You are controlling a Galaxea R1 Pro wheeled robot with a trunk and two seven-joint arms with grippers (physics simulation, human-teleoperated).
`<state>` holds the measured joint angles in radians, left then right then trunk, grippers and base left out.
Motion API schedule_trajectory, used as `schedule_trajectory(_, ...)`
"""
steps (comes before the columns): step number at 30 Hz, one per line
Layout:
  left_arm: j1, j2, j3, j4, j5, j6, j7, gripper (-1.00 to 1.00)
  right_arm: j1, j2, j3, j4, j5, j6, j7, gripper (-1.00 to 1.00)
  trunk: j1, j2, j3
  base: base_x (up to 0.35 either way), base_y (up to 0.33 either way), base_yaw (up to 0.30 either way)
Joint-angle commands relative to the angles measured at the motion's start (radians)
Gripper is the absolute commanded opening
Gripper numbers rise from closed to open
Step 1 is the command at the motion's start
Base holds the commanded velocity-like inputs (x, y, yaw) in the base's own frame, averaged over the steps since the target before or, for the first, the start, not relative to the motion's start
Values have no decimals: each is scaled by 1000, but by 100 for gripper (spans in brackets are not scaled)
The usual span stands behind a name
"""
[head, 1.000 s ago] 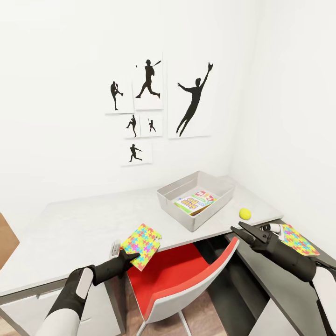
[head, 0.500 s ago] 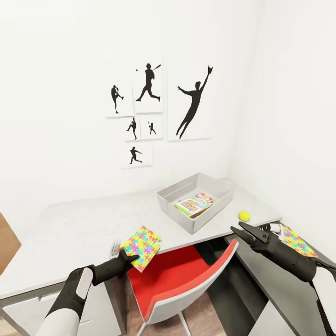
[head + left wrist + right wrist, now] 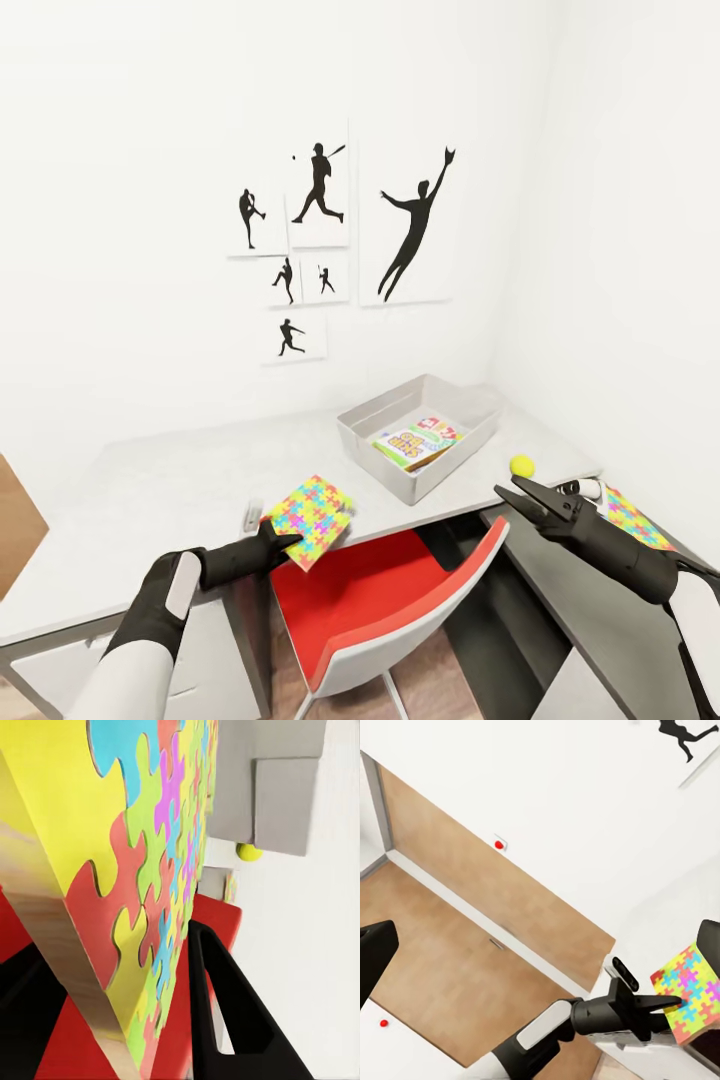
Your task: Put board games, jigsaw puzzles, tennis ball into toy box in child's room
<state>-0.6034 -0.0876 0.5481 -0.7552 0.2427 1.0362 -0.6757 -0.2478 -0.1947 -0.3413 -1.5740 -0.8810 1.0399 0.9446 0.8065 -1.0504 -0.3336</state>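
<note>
Your toy box [image 3: 383,459] sits at the far right end of the pale grey table [image 3: 150,490], already holding board games [image 3: 418,440]: a green-edged cover on top, a red-and-white one peeking from beneath. How many lie in the stack cannot be told. Your left gripper [image 3: 283,541] pinches one jigsaw puzzle [image 3: 312,507] by its near edge, tilted over the table's front edge above the red chair [image 3: 385,600]; the left wrist view shows a finger on either face of the slab [image 3: 142,870]. The tennis ball [image 3: 522,465] waits on the table just right of the box. The second jigsaw puzzle [image 3: 632,517] lies on the lower dark cabinet [image 3: 590,610]. Your right gripper [image 3: 515,492] hovers near the ball, fingers spread, carrying nothing. By this showing, both puzzles and the ball remain to be boxed.
</note>
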Motion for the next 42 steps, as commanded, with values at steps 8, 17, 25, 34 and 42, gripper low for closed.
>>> schedule_trajectory(8, -7, 44, -3, -11, -12, 11, -89, -100, -1, 0, 0, 0, 4, 5, 5, 100, -31, 55, 24, 0, 0, 0)
schedule_trajectory(17, -10, 165, -94, -12, -13, 11, -294, -100, -1, 0, 0, 0, 5, 3, -2, 100, -65, 118, 52, 0, 0, 0)
schedule_trajectory(25, -27, 247, -258, -12, -17, 11, -533, -100, -1, 38, -2, 0, 4, 6, -61, 100, -96, 174, 77, 0, 0, 0)
schedule_trajectory(34, -29, 267, -264, -12, -17, 11, -550, -100, -1, 50, -2, 0, 4, 4, -67, 100, -130, 237, 105, 0, 0, 0)
schedule_trajectory(42, -29, 269, -264, -11, -17, 11, -550, -100, -1, 51, -3, 1, 6, -46, -97, 100, -161, 293, 130, 0, 0, 0)
